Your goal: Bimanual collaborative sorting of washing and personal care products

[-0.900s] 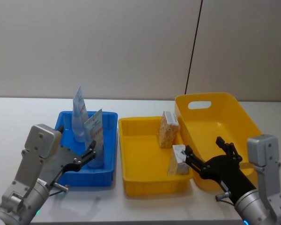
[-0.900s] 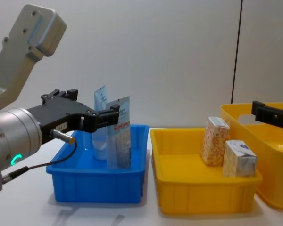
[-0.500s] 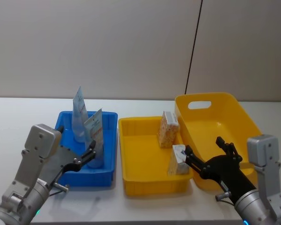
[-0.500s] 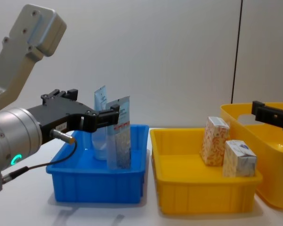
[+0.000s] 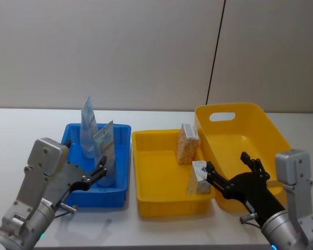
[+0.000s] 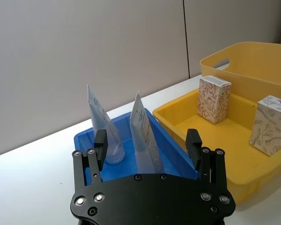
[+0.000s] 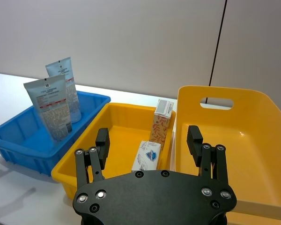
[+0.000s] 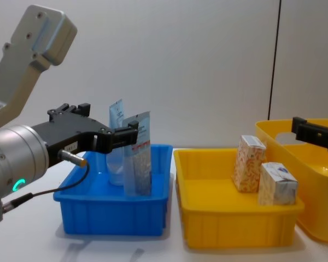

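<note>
The surface [image 5: 120, 226] is carrying three bins in a row: a blue bin [image 5: 94, 199] on the left, a low yellow bin [image 5: 159, 174] in the middle and a taller yellow bin with a handle slot [image 5: 250, 136] on the right. Two tubes are standing upright, caps down, in the blue bin. The clear tube with the blue-white label [image 5: 87, 127] is standing toward the far side, and the grey-blue tube [image 5: 105, 151] is standing nearer, just to its right. Two cartons are standing against the right wall of the middle bin. The taller orange-speckled carton [image 5: 187, 143] is sitting farther back, and the shorter white-and-blue carton [image 5: 199, 177] is sitting nearer, close beside it. The left gripper [image 6: 147, 145] is hovering over the near side of the blue bin, pointing at the tubes. Its fingers [image 6: 193, 143] are spread wide, with the grey-blue tube lining up in the gap between them. A clear space is showing on either side of the tube, so the fingers are pinching nothing. The right gripper [image 7: 148, 139] is hovering at the near right, above the line where the middle bin meets the tall yellow bin, close to the white-and-blue carton. Its fingers [image 7: 194, 138] are likewise spread wide and are holding nothing.
</note>
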`<action>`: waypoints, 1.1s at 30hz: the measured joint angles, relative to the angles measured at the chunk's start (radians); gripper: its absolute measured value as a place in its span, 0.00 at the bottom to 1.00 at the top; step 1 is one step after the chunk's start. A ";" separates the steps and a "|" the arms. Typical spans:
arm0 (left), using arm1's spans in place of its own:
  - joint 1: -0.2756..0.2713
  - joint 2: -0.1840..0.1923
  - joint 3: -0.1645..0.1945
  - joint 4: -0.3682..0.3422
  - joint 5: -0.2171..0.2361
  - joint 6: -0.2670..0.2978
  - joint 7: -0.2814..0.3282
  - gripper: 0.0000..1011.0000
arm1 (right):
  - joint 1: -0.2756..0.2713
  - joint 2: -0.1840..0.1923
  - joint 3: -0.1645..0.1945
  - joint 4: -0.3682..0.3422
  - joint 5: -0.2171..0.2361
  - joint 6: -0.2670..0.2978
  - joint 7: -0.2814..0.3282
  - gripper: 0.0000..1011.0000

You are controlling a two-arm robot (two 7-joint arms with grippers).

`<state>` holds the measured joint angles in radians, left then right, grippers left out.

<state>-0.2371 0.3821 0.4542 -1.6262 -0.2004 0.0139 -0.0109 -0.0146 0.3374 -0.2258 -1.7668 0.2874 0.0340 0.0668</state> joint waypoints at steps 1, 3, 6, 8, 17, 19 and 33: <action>0.000 0.000 0.000 0.000 0.000 0.000 0.000 0.99 | 0.000 0.000 0.000 0.000 0.000 0.000 0.000 0.99; 0.000 0.000 0.000 0.000 0.000 0.000 0.000 0.99 | 0.000 0.000 0.000 0.000 0.000 0.000 0.000 0.99; 0.000 0.000 0.000 0.000 0.000 0.000 0.000 0.99 | 0.000 0.000 0.000 0.000 0.000 0.000 0.000 0.99; 0.000 0.000 0.000 0.000 0.000 0.000 0.000 0.99 | 0.000 0.000 0.000 0.000 0.000 0.000 0.000 0.99; 0.000 0.000 0.000 0.000 0.000 0.000 0.000 0.99 | 0.000 0.000 0.000 0.000 0.000 0.000 0.000 0.99; 0.000 0.000 0.000 0.000 0.000 0.000 0.000 0.99 | 0.000 0.000 0.000 0.000 0.000 0.000 0.000 0.99; -0.006 -0.001 -0.011 0.012 -0.038 0.028 -0.047 0.99 | 0.000 0.000 0.000 0.000 0.000 0.000 0.000 0.99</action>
<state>-0.2432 0.3814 0.4435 -1.6137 -0.2386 0.0415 -0.0582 -0.0146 0.3375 -0.2258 -1.7667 0.2874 0.0341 0.0668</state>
